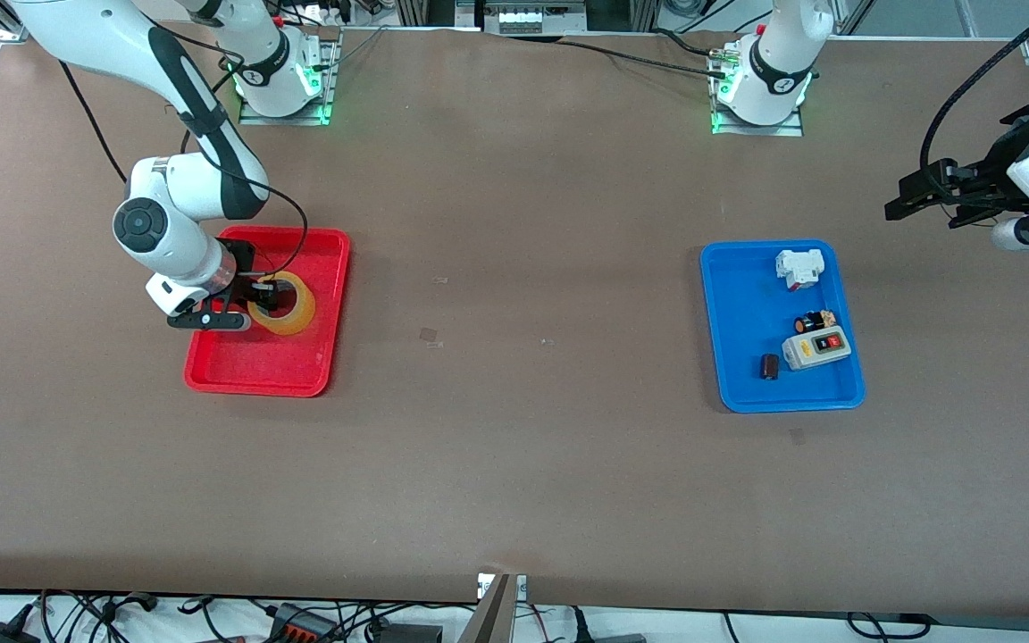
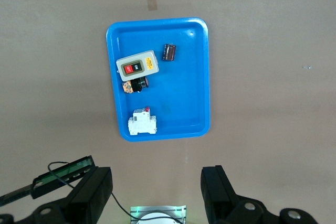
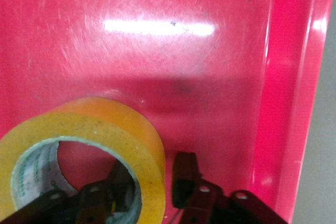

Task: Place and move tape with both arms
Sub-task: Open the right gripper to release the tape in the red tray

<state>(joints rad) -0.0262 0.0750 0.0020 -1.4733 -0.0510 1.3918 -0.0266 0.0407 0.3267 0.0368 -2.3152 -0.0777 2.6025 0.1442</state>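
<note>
**One finger inside tape core, one outside**

Tape (image 1: 287,305) lay flat in red tray (image 1: 300,371) at right arm's end of table. Right gripper (image 1: 260,299) straddled roll's wall, jaws slightly parted, grip not clear. Left gripper (image 1: 925,192) waited w/ jaws wide, up over bare table near blue tray (image 1: 738,357).

A brown table (image 1: 514,429) carries two plastic trays set well apart. A red tray (image 1: 269,371) sits toward the right arm's end. A blue tray (image 1: 747,295) sits toward the left arm's end and holds four small items: a white breaker-like block (image 1: 799,268) farthest from the front camera, a small black and orange part (image 1: 815,321), a grey switch box (image 1: 816,348) with a red button, and just beside it a dark cylinder (image 1: 770,366).
</note>
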